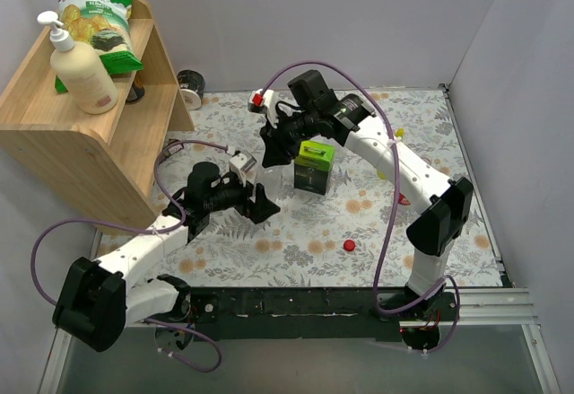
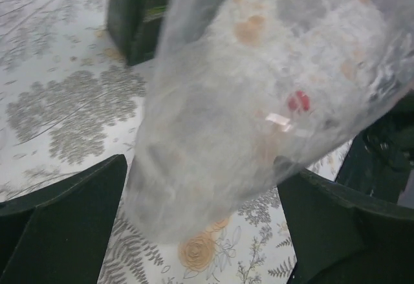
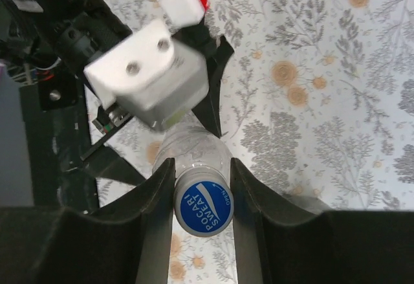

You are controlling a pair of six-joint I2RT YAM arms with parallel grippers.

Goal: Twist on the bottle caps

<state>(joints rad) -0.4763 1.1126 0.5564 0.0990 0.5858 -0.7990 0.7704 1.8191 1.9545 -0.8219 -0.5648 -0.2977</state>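
My right gripper is closed narrowly on the blue cap, a finger pressed to each side of it. The cap sits on the neck of a clear bottle. My left gripper is wide open around that same bottle's body, and the wrist view there is blurred. The two grippers meet over the middle of the table, left of centre, with the bottle lifted off the cloth.

The open room is to the right and toward me, where the flowered cloth runs bare to the white wall and the near edge.

The red cap lies alone on that stretch, well apart from both grippers.

A green-and-black box stands just beside my right gripper. A wooden shelf crowds the left side, carrying a pump bottle and a chip bag. A tape roll sits behind it by the far wall.
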